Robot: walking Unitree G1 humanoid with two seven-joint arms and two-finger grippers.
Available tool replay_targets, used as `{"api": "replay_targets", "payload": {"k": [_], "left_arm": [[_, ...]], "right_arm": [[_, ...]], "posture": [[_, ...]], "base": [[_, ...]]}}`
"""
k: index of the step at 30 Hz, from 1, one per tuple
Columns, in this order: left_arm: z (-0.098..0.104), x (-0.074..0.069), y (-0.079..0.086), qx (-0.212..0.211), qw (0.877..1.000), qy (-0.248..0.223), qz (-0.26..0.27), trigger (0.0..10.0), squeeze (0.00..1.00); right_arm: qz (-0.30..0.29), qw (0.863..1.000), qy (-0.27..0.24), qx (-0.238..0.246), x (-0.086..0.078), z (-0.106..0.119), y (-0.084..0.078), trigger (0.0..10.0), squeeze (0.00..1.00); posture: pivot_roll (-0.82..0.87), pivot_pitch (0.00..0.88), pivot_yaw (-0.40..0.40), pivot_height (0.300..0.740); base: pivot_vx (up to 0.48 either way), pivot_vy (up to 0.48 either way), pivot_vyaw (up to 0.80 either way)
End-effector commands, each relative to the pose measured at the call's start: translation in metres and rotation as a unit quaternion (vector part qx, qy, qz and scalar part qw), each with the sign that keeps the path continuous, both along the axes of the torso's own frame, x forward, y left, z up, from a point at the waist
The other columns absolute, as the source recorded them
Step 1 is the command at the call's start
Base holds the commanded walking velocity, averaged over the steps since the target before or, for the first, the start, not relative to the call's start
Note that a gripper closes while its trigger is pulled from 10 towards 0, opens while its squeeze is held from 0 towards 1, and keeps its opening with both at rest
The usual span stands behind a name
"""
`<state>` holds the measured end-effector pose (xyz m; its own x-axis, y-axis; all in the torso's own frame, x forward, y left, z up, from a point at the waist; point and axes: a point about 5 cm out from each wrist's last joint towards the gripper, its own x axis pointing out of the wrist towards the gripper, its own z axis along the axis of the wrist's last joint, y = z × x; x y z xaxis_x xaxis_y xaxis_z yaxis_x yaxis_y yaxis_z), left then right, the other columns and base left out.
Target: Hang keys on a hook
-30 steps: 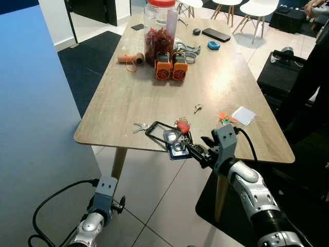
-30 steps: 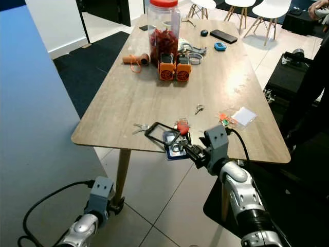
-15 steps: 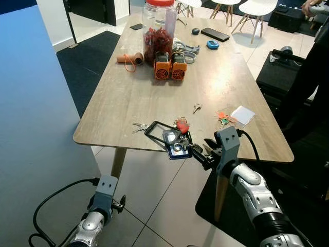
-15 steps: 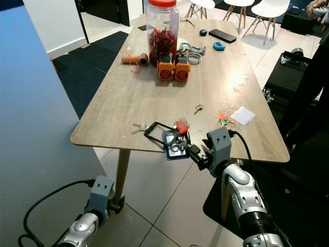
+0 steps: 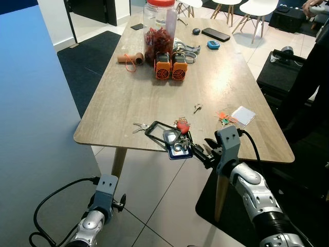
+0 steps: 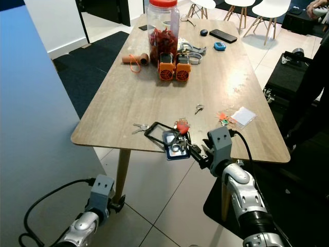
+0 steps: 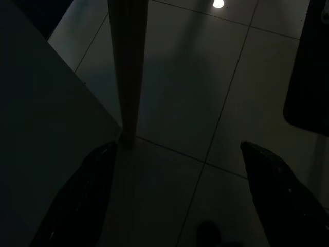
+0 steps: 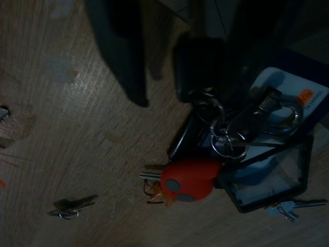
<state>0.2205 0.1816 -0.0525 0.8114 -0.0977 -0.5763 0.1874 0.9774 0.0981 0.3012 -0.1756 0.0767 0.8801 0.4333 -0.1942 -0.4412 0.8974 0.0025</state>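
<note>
Standing at the near edge of a long wooden table [image 5: 128, 98], head camera looking down across it. Far end of the table is carrying a tall clear jar [image 5: 159, 31] with a red lid and two orange devices [image 5: 171, 67] just in front of it.

Right arm is reaching forward and inward, forearm angled up from below the table edge, right claw [image 5: 198, 151] sitting level with the near rim. From the wrist view its dark fingers [image 8: 121, 51] are lying spread apart over the wood, not gripping anything.

The key bunch with a red fob [image 8: 189, 179] is lying on the table near that edge, touching a blue-backed tag [image 5: 177, 149] and a black frame [image 5: 157, 128]. A single small key [image 5: 197, 107] is lying farther in.

Left arm is hanging low beside the table leg [image 7: 127, 67], left claw [image 7: 180, 195] wide apart over the tiled floor [image 7: 205, 103].
</note>
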Motion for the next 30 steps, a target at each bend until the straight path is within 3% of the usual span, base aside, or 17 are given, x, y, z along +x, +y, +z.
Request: {"api": "replay_targets", "payload": {"k": [1,2,4,6,20,22,23,24,25,26,27,30], "left_arm": [[-0.0016,-0.002,0.0012,0.005,1.0,0.008,-0.007,10.0,0.0],[-0.0015,-0.0019,0.0013,0.005,1.0,0.008,-0.007,10.0,0.0],[-0.0014,-0.0018,0.0014,0.005,1.0,0.007,-0.007,10.0,0.0],[-0.0015,-0.0019,0.0014,0.006,1.0,0.008,-0.008,10.0,0.0],[-0.0018,-0.0022,0.0006,0.007,1.0,0.009,-0.009,10.0,0.0],[-0.0018,-0.0022,0.0005,0.007,1.0,0.009,-0.009,10.0,0.0],[-0.0019,-0.0021,0.0003,0.007,1.0,0.009,-0.009,10.0,0.0],[-0.0019,-0.0021,0.0001,0.007,1.0,0.009,-0.009,10.0,0.0],[-0.0019,-0.0021,-0.0001,0.007,1.0,0.009,-0.01,10.0,0.0],[-0.0019,-0.0021,-0.0001,0.007,1.0,0.009,-0.01,10.0,0.0],[-0.002,-0.0022,-0.0002,0.008,1.0,0.01,-0.009,10.0,0.0],[-0.002,-0.0022,-0.0004,0.008,1.0,0.01,-0.009,10.0,0.0]], "right_arm": [[-0.011,1.0,0.006,-0.002,0.0004,-0.0015,-0.0047,4.0,0.0],[-0.012,1.0,0.007,-0.002,0.0005,-0.0018,-0.0049,3.2,0.0],[-0.013,1.0,0.007,-0.002,0.0006,-0.002,-0.005,3.2,0.0],[-0.014,1.0,0.008,-0.003,0.0007,-0.0024,-0.0056,2.0,0.0],[-0.019,1.0,0.009,-0.007,0.0014,-0.0021,-0.0081,1.5,0.0],[-0.019,1.0,0.009,-0.007,0.0015,-0.0019,-0.0081,2.0,0.0],[-0.02,1.0,0.006,-0.006,0.0021,-0.001,-0.0079,6.4,0.0],[-0.02,1.0,0.005,-0.005,0.0025,-0.0004,-0.0079,6.4,0.0],[-0.021,1.0,0.003,-0.005,0.003,0.0004,-0.0077,10.0,0.2],[-0.021,1.0,0.003,-0.005,0.003,0.0004,-0.0077,10.0,0.2],[-0.021,1.0,0.001,-0.004,0.0034,0.0012,-0.0072,10.0,1.0],[-0.021,1.0,0.0,-0.004,0.0037,0.0018,-0.0069,10.0,1.0]], "posture": [[0.06,0.026,-0.04,0.74],[0.06,0.026,-0.04,0.74],[0.06,0.026,-0.04,0.74],[0.06,0.027,-0.038,0.74],[0.06,0.032,-0.041,0.74],[0.06,0.032,-0.041,0.74],[0.06,0.032,-0.042,0.74],[0.06,0.032,-0.042,0.74],[0.06,0.033,-0.042,0.74],[0.06,0.033,-0.042,0.74],[0.06,0.033,-0.042,0.74],[0.06,0.035,-0.044,0.74]], "base": [[0.0,0.0,0.0],[0.0,0.0,0.0],[0.0,0.0,0.0],[0.0,0.0,0.0],[0.0,0.0,0.0],[0.0,0.0,0.0],[0.0,0.0,0.0],[0.0,0.0,0.0],[0.0,0.0,0.0],[0.0,0.0,0.0],[0.0,0.0,0.0],[0.0,0.0,0.0]]}}
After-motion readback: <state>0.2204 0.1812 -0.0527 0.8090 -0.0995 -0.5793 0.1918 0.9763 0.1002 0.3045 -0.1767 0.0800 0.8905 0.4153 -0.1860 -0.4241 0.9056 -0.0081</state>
